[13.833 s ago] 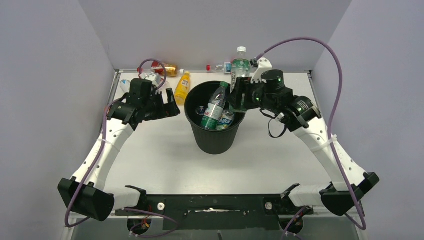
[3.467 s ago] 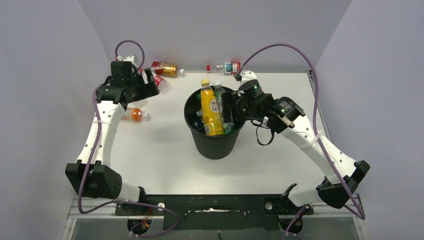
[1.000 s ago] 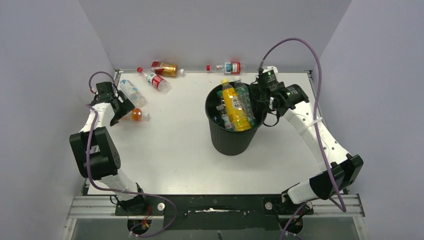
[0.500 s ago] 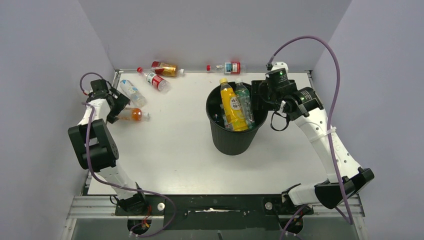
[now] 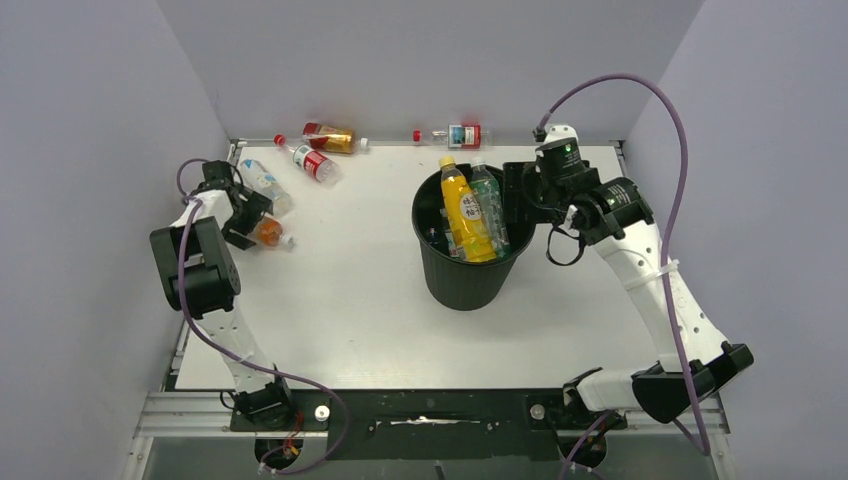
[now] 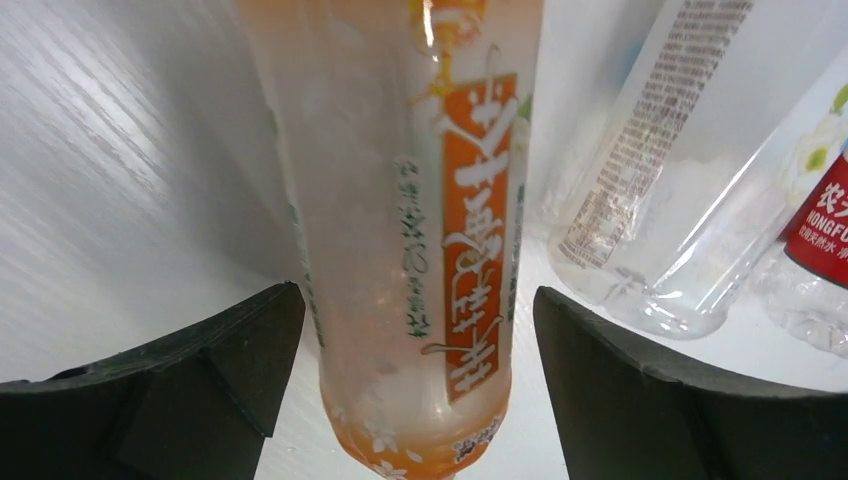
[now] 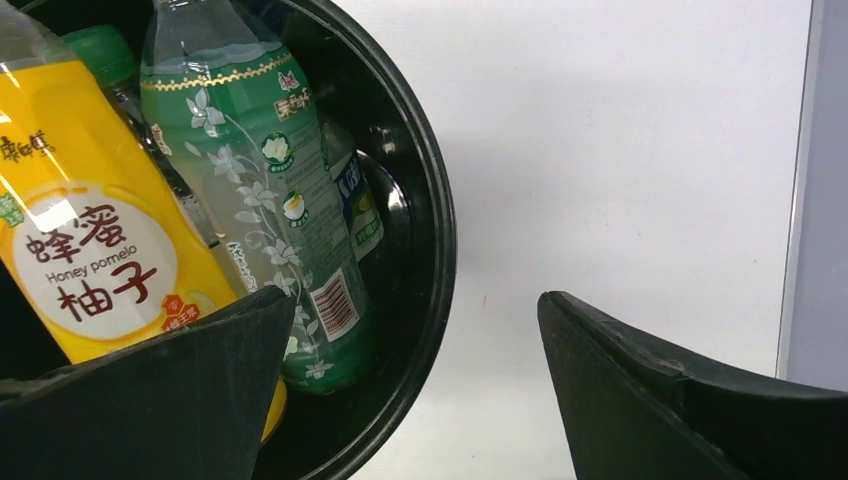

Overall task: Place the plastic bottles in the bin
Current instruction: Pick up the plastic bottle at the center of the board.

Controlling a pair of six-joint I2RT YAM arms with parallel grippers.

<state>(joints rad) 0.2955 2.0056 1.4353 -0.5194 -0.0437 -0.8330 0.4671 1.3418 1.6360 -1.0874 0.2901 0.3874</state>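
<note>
Several bottles [image 5: 462,210] lean inside the bin [image 5: 466,285]; our right tool [image 7: 415,300] hangs wide open over its rim. Well left of the bin, our left tool [image 6: 415,300], spread open, straddles an orange bottle [image 6: 400,200].

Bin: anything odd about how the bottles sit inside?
No. The yellow bottle and green bottle stand nearly upright, their caps seeming to poke above the far rim of the bin. The bin itself is upright and nothing is spilled.
</note>
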